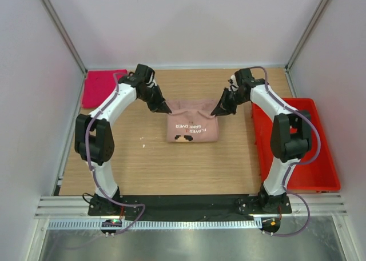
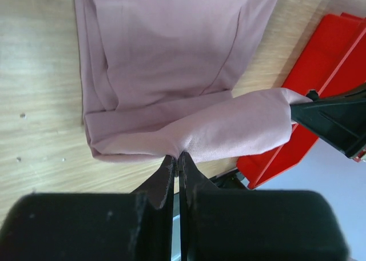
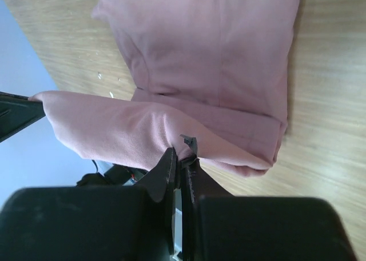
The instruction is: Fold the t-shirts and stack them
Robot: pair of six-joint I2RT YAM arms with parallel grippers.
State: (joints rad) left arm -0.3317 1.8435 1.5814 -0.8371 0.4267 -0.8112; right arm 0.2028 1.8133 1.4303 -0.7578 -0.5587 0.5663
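Pink shirt [image 1: 193,127] is lying folded on the table [image 1: 143,164], centre, toward the far edge. Left gripper [image 1: 167,109] and right gripper [image 1: 216,112] are each pinching the edge of its top flap tight, holding that flap raised; magenta shirt [image 1: 100,87] is sitting in the far-left corner. Risk: the pinches are looking thin, so an uneven pull could slip one side and skew the fold.

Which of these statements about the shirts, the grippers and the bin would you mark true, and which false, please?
1. The left gripper and right gripper each pinch the pale pink shirt. True.
2. The red bin sits on the robot's right. True.
3. The magenta shirt lies in the red bin. False: it lies on the table, at the far left corner.
4. The pale pink shirt is spread out unfolded. False: it is folded into a compact shape, print facing up.
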